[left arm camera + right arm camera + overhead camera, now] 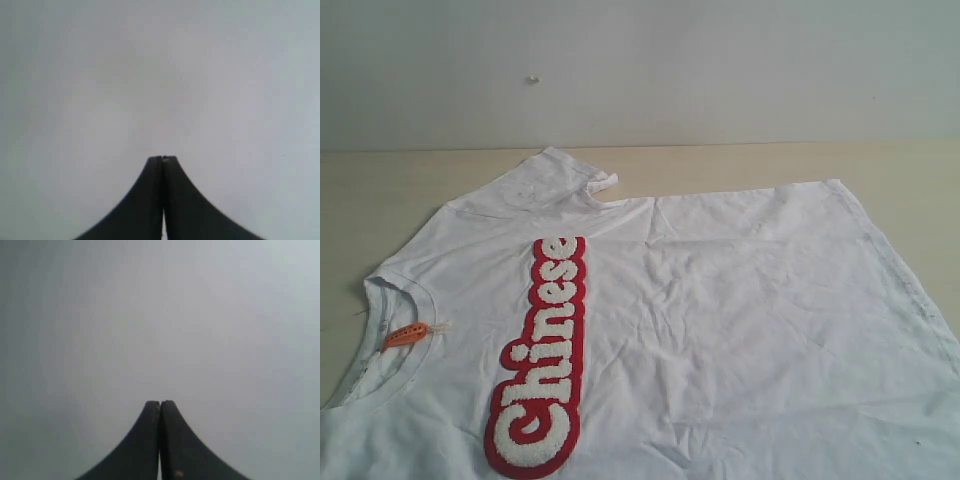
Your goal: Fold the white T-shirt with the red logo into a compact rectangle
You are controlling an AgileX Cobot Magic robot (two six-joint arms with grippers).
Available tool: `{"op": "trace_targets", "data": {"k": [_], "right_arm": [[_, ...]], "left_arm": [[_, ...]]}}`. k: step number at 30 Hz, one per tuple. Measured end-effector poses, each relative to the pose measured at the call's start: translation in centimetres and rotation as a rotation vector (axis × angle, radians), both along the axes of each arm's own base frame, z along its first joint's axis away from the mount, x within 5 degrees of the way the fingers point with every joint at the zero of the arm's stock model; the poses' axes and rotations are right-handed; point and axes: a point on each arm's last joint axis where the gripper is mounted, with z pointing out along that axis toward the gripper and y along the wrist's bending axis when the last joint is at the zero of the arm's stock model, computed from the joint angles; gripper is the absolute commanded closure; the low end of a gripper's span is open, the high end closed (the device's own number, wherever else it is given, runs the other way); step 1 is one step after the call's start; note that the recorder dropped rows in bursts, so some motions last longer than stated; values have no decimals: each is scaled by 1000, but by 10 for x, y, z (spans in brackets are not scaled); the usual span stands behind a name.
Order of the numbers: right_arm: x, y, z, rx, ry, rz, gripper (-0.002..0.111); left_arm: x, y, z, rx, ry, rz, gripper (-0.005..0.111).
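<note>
**Lying unfolded: shirt fills the lower frame, both grippers closed**

The white T-shirt (720, 320) is spread flat over the pale table (420, 180), filling the middle and lower exterior view, with its collar (405, 293) at the left edge. The red logo (542, 360) runs from the centre to the lower left. A small orange tag (405, 335) sits inside the collar. In the wrist views, the left gripper (163, 159) and the right gripper (160, 402) each show fingers pressed together on nothing.

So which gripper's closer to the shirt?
Can't tell: left gripper and right gripper, both shut, are off the exterior view, and neither wrist view shows the shirt.
</note>
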Motion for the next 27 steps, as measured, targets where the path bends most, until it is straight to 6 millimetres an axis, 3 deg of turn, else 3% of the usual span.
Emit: {"op": "trace_targets", "data": {"k": [4,8,10,13,18,22,27], "right_arm": [[4,-2,42,-55,101,-70,108],[20,-10,76,-106,286,-177,108],[31,-15,87,-135,391,-227,108],[52,-22,98,-207,557,-294,108],[104,-32,86,-254,886,-312,108],[158,-36,62,-316,1134,-245,108],[219,-36,25,-418,1432,-93,108]], "left_arm": [[-1,-2,54,94,-13,19,107],[9,-4,100,235,30,47,107],[22,-5,115,286,84,47,107],[62,-7,122,327,249,8,107],[137,-17,92,424,584,-138,107],[190,-28,42,606,827,-342,107],[225,-35,-10,815,1000,-563,107]]}}
